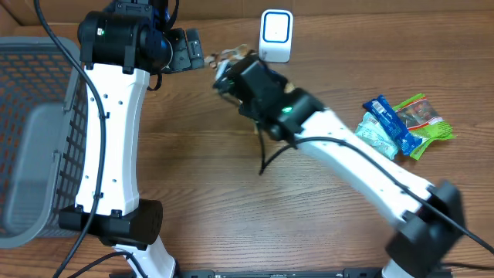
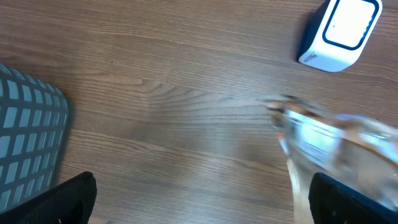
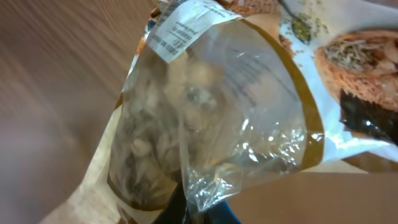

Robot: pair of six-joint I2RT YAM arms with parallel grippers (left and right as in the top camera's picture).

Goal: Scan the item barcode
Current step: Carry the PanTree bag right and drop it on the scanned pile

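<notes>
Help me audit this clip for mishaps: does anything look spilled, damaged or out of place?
Nothing serious stands out. The clear bag is crumpled where the right gripper pinches it in its jaws, but nothing is spilled. The scanner stands upright, and the other packets lie overlapping off to the right.

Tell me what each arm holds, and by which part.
The right fingers pinch the bag by its crinkled clear edge, at the end away from its white label. The left fingers are open and hold nothing.
</notes>
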